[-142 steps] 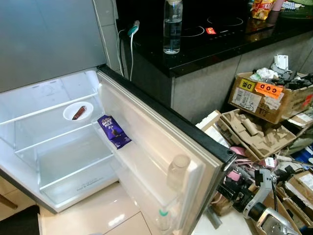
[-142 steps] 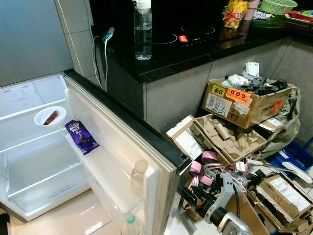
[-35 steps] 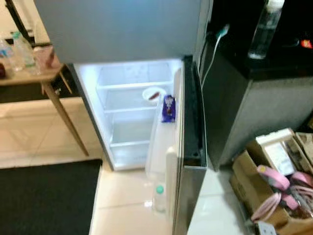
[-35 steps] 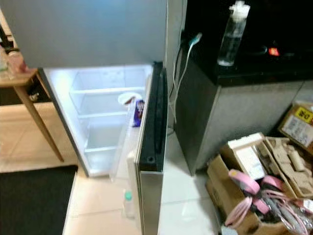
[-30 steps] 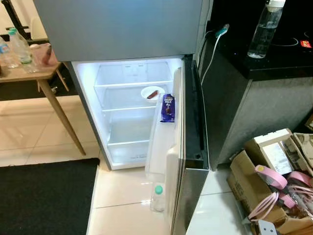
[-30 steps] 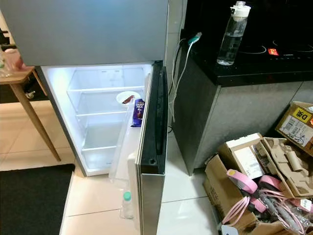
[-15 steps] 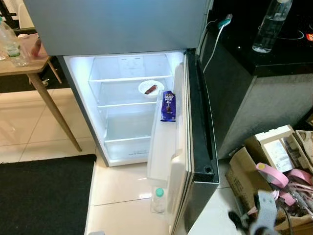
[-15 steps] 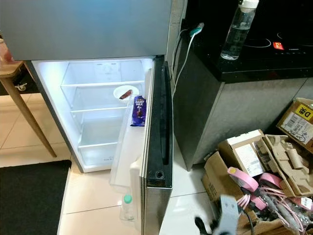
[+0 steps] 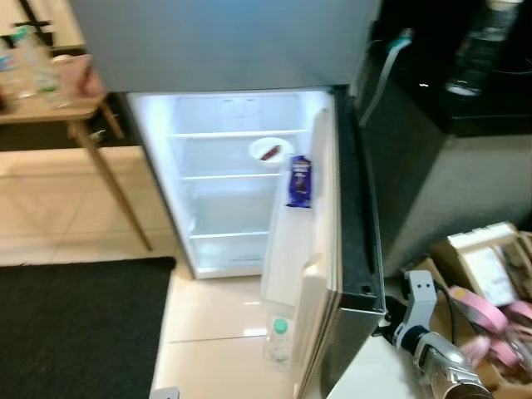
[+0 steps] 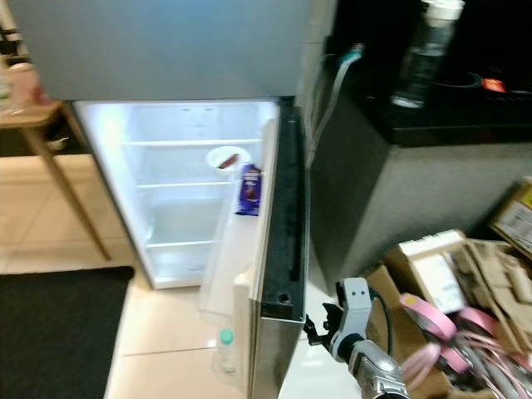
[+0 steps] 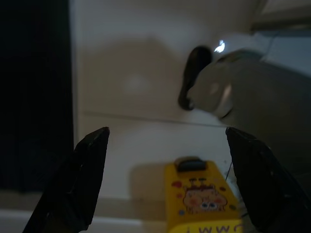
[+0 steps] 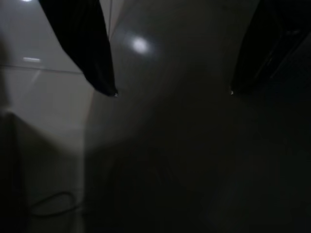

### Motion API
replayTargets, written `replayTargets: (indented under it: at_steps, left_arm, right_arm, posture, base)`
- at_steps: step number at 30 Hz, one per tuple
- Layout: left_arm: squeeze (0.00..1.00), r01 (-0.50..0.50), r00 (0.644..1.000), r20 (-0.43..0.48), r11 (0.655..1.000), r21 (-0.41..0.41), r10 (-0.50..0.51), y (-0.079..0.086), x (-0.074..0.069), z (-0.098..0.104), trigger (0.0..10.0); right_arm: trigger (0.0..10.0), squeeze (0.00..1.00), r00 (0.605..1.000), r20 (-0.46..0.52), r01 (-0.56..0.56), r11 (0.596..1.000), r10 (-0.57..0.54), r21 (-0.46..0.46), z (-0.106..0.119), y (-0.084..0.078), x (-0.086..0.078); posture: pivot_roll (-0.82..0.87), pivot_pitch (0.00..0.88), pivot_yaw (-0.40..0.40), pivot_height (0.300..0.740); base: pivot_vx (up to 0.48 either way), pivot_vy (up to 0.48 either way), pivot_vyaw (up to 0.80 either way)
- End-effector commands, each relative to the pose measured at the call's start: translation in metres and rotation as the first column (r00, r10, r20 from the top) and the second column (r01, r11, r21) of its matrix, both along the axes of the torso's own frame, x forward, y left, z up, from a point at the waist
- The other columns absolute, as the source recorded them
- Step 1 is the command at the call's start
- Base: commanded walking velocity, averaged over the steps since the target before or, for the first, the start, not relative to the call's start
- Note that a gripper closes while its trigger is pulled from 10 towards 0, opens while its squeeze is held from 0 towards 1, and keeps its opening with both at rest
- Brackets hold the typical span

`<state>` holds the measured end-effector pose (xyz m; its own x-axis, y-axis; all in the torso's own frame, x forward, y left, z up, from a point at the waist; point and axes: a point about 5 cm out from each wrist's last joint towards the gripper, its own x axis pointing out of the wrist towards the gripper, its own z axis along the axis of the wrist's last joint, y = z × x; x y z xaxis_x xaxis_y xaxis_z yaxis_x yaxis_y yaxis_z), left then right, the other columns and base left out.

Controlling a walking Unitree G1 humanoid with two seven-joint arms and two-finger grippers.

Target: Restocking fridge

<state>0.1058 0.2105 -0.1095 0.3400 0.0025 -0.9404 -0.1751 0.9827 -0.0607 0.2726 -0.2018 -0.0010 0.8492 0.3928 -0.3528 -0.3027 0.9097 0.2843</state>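
Observation:
The fridge (image 9: 233,50) has its lower door (image 9: 349,241) swung wide and the inside lit. On a shelf sits a white bowl (image 9: 270,151) with a brown piece in it. A purple chocolate bar (image 9: 299,181) leans in the door rack, and a green-capped bottle (image 9: 278,339) stands in the lowest rack. My right gripper (image 10: 318,327) is open, close to the door's outer bottom corner. In the left wrist view my left gripper (image 11: 166,130) is open over the floor. A yellow cartoon carton (image 11: 201,199) shows low between its fingers; whether they touch it is unclear.
A wooden table (image 9: 58,104) with bottles stands left of the fridge. A black mat (image 9: 75,332) covers the floor at front left. The dark counter (image 10: 432,108) with a water bottle (image 10: 426,54) is to the right, and cardboard boxes (image 10: 449,283) with pink tape rolls lie below it.
The whole view has shifted slightly as the camera moved. My right arm has come up from the bottom edge and now sits beside the door's bottom corner.

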Motion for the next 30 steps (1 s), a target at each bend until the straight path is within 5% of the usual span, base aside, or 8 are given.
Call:
replayTargets:
  at_steps: [1,16,20,26,30]
  left_arm:
    - [0.0,-0.005,1.0,-0.019,1.0,0.007,0.006,0.003,-0.006,-0.001,10.0]
    - [0.0,0.004,1.0,-0.019,1.0,0.006,-0.004,0.005,-0.006,-0.001,10.0]
    - [0.0,0.003,1.0,-0.017,1.0,0.006,-0.003,0.004,-0.005,0.0,10.0]
    - [0.0,-0.001,1.0,-0.015,1.0,0.005,0.001,0.004,-0.004,0.0,10.0]
    - [0.0,-0.004,1.0,-0.014,1.0,0.007,0.004,0.004,-0.004,0.0,10.0]
  right_arm:
    - [10.0,0.0,0.996,0.038,-0.086,0.996,0.086,0.008,0.005,0.014,0.004]
    - [10.0,0.0,0.919,0.132,-0.381,0.923,0.372,0.058,0.015,0.054,0.001]
    - [10.0,0.0,0.852,0.223,-0.502,0.859,0.473,0.096,0.031,0.08,0.003]
    - [10.0,0.0,0.847,0.247,-0.507,0.855,0.471,0.11,0.036,0.09,0.007]
    - [10.0,0.0,0.915,0.15,-0.383,0.923,0.374,0.037,0.021,0.08,0.009]
  posture:
    - [-0.05,0.04,0.003,0.74]
    - [-0.04,0.037,0.007,0.74]
    - [-0.03,0.041,0.004,0.74]
    - [-0.03,0.04,0.002,0.74]
    - [-0.03,0.04,-0.001,0.74]
  base:
    - [0.0,0.0,0.76]
    - [0.0,0.0,0.76]
    - [0.0,0.0,0.76]
    - [0.0,0.0,0.76]
    - [0.0,0.0,0.76]
